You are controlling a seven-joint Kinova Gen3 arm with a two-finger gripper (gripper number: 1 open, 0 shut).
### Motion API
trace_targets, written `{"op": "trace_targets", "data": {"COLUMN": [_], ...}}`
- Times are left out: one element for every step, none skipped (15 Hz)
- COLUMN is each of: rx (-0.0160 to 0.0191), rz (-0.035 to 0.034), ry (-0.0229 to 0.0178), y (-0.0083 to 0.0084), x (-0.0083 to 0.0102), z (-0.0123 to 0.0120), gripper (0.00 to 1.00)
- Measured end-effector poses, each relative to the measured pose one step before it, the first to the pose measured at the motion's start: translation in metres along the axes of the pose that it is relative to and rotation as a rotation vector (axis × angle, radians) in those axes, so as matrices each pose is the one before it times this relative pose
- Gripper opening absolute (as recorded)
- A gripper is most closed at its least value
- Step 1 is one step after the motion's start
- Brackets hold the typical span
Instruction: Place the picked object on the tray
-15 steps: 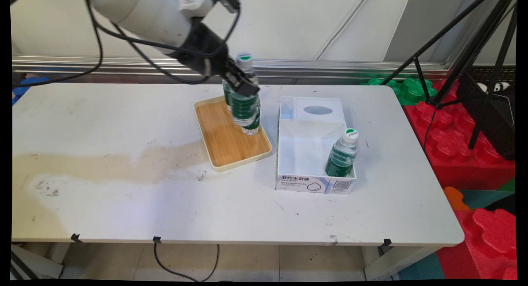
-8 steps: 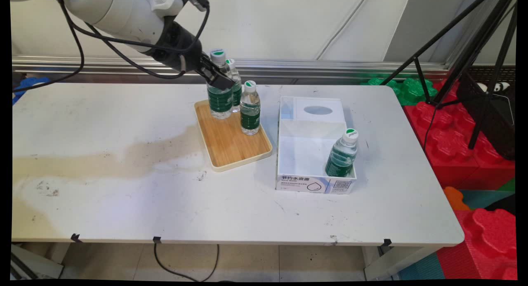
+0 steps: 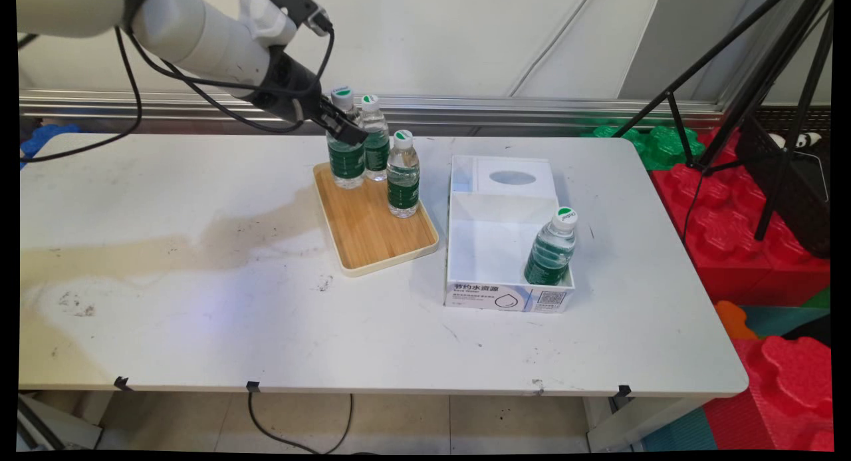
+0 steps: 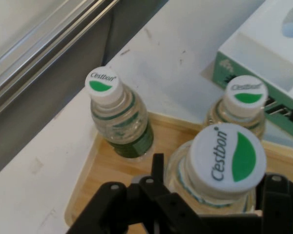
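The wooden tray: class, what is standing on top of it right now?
Two water bottles stand on the wooden tray: one behind the bottle held just above it in the gripper, one nearer. The held bottle's base is hidden in the hand view.

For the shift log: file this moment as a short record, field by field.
gripper: gripper shut on the held bottle, just under its cap
held bottle: upright, at the far left corner of the wooden tray; it hangs just above the tray
tray contents: second bottle right beside the held one, third bottle nearer the tray's right edge
box: white cardboard box right of the tray, with a fourth bottle leaning in its near right corner
surface: white table, brownish shadow at left
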Motion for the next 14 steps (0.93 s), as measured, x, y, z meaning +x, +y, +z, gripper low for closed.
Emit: {"op": "trace_targets", "data": {"rx": [0.00234, 0.00136, -0.0004, -0.00106, -0.001, -0.00277, -0.002, -0.00341, -0.00261, -0.00408, -0.00261, -0.00371, -0.00213, -0.00312], "rz": [-0.00303, -0.00155, -0.0003, 0.00023, 0.00032, 0.00104, 0.00097, 0.00168, 0.00142, 0.00248, 0.00176, 0.00245, 0.00172, 0.00216], "ry": [-0.0026, -0.00201, -0.00241, -0.00269, -0.00218, -0.004, -0.00292, -0.00459, -0.00323, -0.00485, -0.00283, -0.00357, -0.00144, -0.00119], "y": [-0.00321, -0.00295, -0.00245, -0.00166, -0.00094, -0.00101, -0.00069, -0.00095, -0.00052, -0.00082, -0.00052, -0.00085, -0.00066, -0.00078], "x": [-0.00225, -0.00222, -0.00197, -0.00178, -0.00136, -0.00207, -0.00145, -0.00241, -0.00176, -0.00285, -0.00181, -0.00289, -0.00187, -0.00245], "z": [0.00895, 0.00899, 0.0094, 0.00781, 0.00485, 0.00717, 0.00454, 0.00634, 0.00398, 0.00544, 0.00343, 0.00445, 0.00264, 0.00368], "gripper": [0.0, 0.0, 0.0, 0.0, 0.0, 0.0, 0.0, 0.0, 0.0, 0.0, 0.0, 0.0, 0.0, 0.0]}}
